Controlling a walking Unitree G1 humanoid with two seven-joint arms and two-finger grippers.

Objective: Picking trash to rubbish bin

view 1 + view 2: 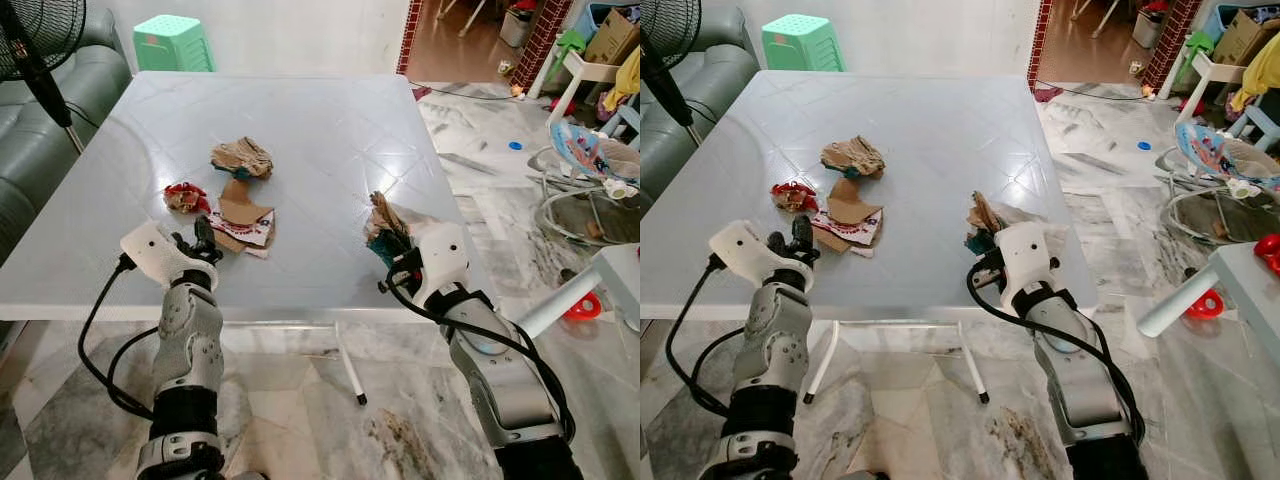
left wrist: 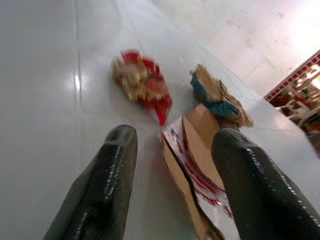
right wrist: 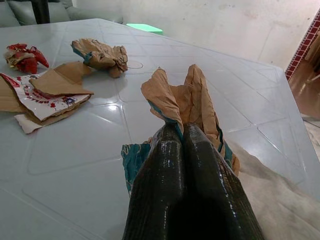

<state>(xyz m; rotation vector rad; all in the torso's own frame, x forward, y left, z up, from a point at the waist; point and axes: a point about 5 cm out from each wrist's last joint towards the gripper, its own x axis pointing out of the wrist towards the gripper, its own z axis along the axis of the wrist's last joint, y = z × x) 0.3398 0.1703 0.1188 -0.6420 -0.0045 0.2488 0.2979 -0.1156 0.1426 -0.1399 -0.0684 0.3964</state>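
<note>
Hovering w/ fingers apart at table [image 1: 330,130] edge, left gripper [image 2: 172,150] faces red wrapper [image 1: 186,197] & flattened carton [image 1: 241,222] just ahead; crumpled brown paper [image 1: 242,157] beyond. Right gripper [image 3: 182,132] pinches brown paper wad [image 3: 182,100] near table's right edge.

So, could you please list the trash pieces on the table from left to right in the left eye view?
Red crumpled wrapper → flat cardboard piece with red print → crumpled brown and teal paper held in the shut right hand. The brown crumpled paper bag sits above the cardboard, overlapping it sideways, so I leave it out.
</note>
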